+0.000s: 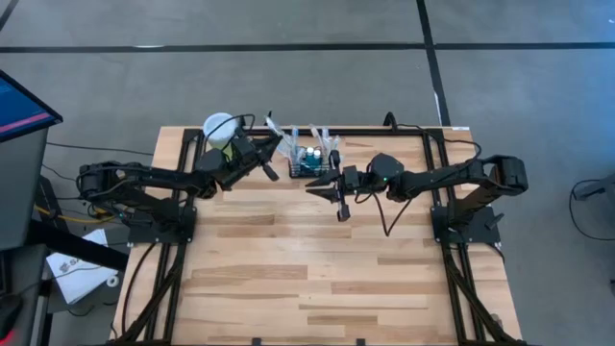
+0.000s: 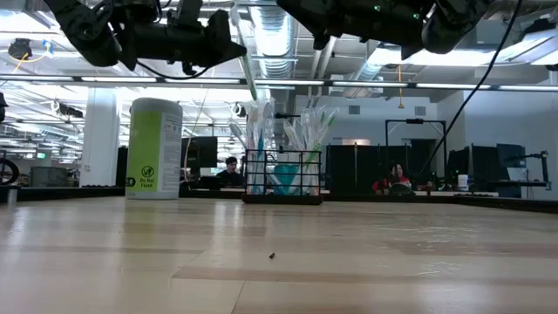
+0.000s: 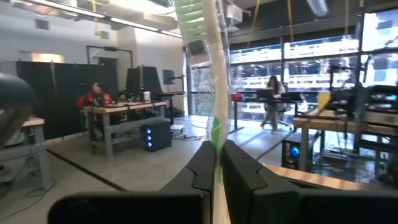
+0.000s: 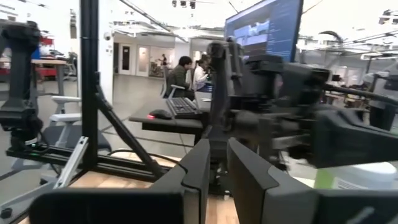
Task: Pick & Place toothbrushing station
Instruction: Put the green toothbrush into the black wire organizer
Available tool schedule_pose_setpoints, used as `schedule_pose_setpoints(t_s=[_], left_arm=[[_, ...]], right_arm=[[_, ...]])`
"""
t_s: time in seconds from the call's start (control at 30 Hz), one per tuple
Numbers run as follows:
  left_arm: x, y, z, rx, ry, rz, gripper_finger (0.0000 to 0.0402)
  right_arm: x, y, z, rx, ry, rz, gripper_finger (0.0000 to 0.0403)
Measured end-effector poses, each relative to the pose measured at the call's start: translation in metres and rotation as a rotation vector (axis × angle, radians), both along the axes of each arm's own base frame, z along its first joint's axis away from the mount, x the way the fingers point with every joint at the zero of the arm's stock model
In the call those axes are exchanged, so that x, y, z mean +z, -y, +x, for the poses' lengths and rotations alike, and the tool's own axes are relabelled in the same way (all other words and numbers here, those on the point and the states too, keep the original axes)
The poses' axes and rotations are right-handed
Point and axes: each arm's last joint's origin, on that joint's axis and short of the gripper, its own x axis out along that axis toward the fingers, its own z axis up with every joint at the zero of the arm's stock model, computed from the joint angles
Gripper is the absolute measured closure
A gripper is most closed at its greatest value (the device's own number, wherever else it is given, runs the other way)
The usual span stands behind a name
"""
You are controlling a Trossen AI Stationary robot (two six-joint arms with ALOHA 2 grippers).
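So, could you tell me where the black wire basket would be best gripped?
Probably the basket's near top rim, from above with the right claw: upright brushes crowd its open top, and the left claw holds a wrapped toothbrush.

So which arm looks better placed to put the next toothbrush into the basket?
Left. The left gripper is shut on a wrapped toothbrush beside the basket; the right gripper holds nothing.

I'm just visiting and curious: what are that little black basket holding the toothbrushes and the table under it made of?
The basket looks like thin black-coated metal wire: you can see straight through its open grid. The table appears to be light wood, with joined planks and visible grain and a smooth, faintly glossy finish. Neither can be confirmed by sight alone.
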Motion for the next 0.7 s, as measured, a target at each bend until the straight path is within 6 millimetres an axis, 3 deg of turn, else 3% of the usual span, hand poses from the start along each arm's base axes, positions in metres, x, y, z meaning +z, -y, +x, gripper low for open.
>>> schedule_pose_setpoints(t_s=[0.37,0.7], left_arm=[[0.016,-0.019,-0.003,0.063,0.062,0.008,0.0397],[0.016,-0.035,-0.010,0.141,0.060,0.006,0.0397]], right_arm=[[-0.003,-0.006,0.001,0.014,-0.027,-0.018,0.0355],[-0.008,-0.006,0.001,0.016,-0.081,-0.012,0.0355]])
